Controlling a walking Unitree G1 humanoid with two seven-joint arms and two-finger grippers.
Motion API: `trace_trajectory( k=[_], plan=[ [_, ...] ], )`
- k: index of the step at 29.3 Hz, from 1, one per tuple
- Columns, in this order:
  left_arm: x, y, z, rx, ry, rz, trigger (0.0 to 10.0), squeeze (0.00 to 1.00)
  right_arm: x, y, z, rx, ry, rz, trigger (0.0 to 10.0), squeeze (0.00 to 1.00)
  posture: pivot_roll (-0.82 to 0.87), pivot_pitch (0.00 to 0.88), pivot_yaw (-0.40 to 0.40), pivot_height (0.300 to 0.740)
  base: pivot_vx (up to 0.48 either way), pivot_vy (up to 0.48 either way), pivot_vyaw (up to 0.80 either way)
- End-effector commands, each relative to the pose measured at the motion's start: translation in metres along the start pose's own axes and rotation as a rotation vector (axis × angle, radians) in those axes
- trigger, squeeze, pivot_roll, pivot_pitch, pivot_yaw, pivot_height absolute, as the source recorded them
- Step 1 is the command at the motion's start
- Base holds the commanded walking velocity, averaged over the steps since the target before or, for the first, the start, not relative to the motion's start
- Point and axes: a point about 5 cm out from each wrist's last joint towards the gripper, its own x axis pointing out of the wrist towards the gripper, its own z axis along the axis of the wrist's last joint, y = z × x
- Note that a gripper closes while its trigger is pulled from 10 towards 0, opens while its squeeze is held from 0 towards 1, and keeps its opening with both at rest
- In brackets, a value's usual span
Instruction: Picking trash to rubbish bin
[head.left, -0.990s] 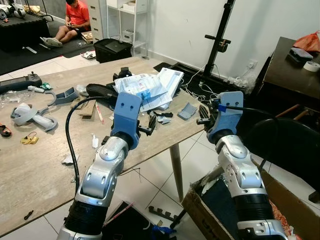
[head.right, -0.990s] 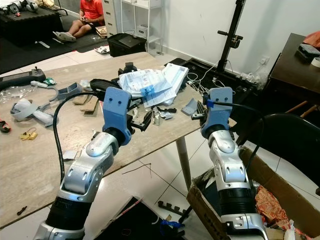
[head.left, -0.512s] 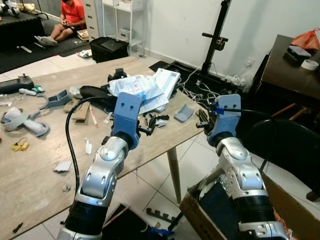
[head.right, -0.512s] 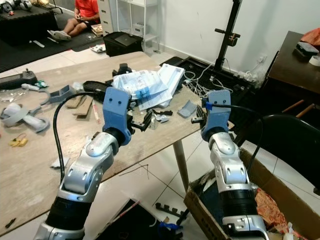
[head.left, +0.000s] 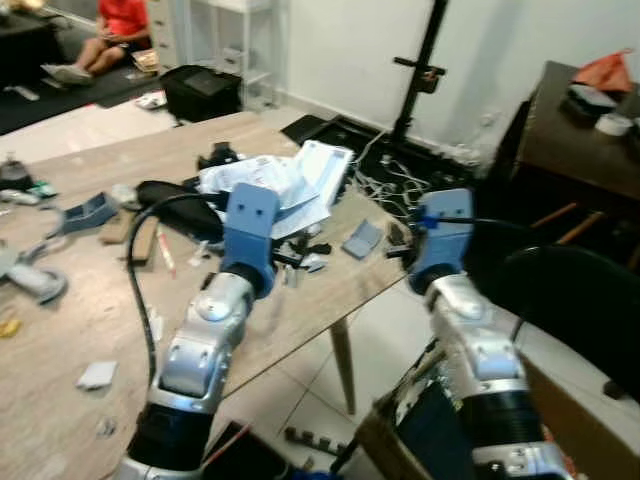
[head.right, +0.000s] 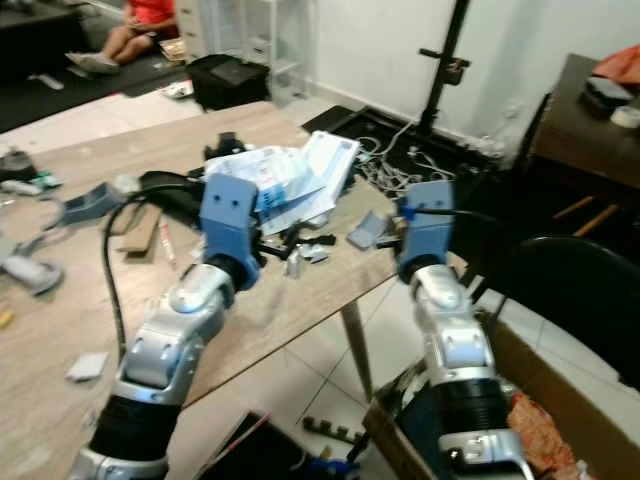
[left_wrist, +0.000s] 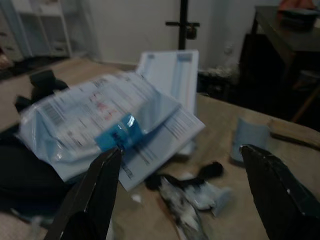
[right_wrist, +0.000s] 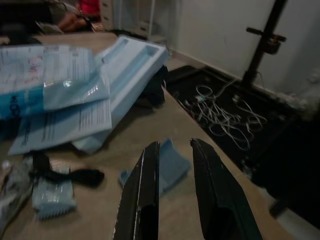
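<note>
A heap of pale blue plastic mailers and papers (left_wrist: 100, 125) lies on the wooden table (head.left: 300, 310) near its corner. Small crumpled wrappers and a black scrap (left_wrist: 192, 200) lie in front of the heap. A grey-blue curved piece (right_wrist: 165, 165) sits by the table's edge. My left gripper (left_wrist: 181, 149) hovers over the scraps, open wide and empty. My right gripper (right_wrist: 173, 144) is held above the curved piece with a narrow gap between its fingers, nothing in it. A brown cardboard box (head.right: 560, 385) with crumpled waste stands on the floor at lower right.
More clutter (head.left: 80, 210) covers the table's left part. A black stand (head.left: 415, 70) and cables (right_wrist: 225, 110) are on the floor beyond the corner. A black chair (head.left: 570, 300) and a dark side table (head.left: 590, 110) stand at right. A person (head.left: 110, 25) sits far back.
The camera has moved, so the table slid left and the picture blurred. Both arms keep the same raised pose, now nearer the table's corner.
</note>
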Motion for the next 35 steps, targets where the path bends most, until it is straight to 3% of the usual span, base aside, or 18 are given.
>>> trace_trajectory(
  k=[1, 15, 21, 27, 33, 34, 35],
  plan=[
    [-0.001, -0.004, -0.002, -0.004, 0.011, -0.018, 10.0, 0.00, -0.002, -0.004, -0.003, -0.009, 0.021, -0.015, 10.0, 0.00, 0.01, 0.047, -0.046, 0.740, 0.334, 0.000, 0.00],
    [-0.001, -0.003, -0.003, 0.033, 0.009, -0.007, 10.0, 0.00, -0.002, -0.004, -0.007, -0.005, 0.033, -0.017, 10.0, 0.00, 0.01, 0.047, -0.046, 0.740, 0.040, 0.000, 0.00],
    [-0.001, -0.004, -0.003, 0.035, 0.011, -0.014, 10.0, 0.00, -0.004, -0.011, -0.011, 0.006, 0.059, -0.054, 10.0, 0.00, 0.01, 0.054, -0.040, 0.740, 0.000, 0.000, 0.00],
    [-0.001, -0.008, -0.006, 0.040, 0.032, -0.051, 10.0, 0.00, 0.002, -0.039, -0.020, 0.008, 0.131, -0.138, 10.0, 0.00, 0.01, 0.070, -0.017, 0.740, 0.000, 0.000, 0.00],
    [0.000, -0.010, -0.007, 0.054, 0.039, -0.087, 10.0, 0.00, 0.011, -0.054, -0.019, 0.016, 0.142, -0.136, 10.0, 0.00, 0.01, 0.081, 0.000, 0.740, 0.000, 0.000, 0.00],
    [0.001, -0.011, -0.007, 0.058, 0.039, -0.093, 10.0, 0.00, 0.013, -0.058, -0.019, 0.021, 0.144, -0.133, 10.0, 0.60, 0.01, 0.088, 0.003, 0.740, 0.000, 0.000, 0.00],
    [0.001, -0.011, -0.006, 0.060, 0.038, -0.096, 10.0, 0.00, 0.014, -0.059, -0.019, 0.021, 0.149, -0.120, 10.0, 1.00, 0.01, 0.093, 0.004, 0.740, 0.000, 0.000, 0.00]
  ],
)
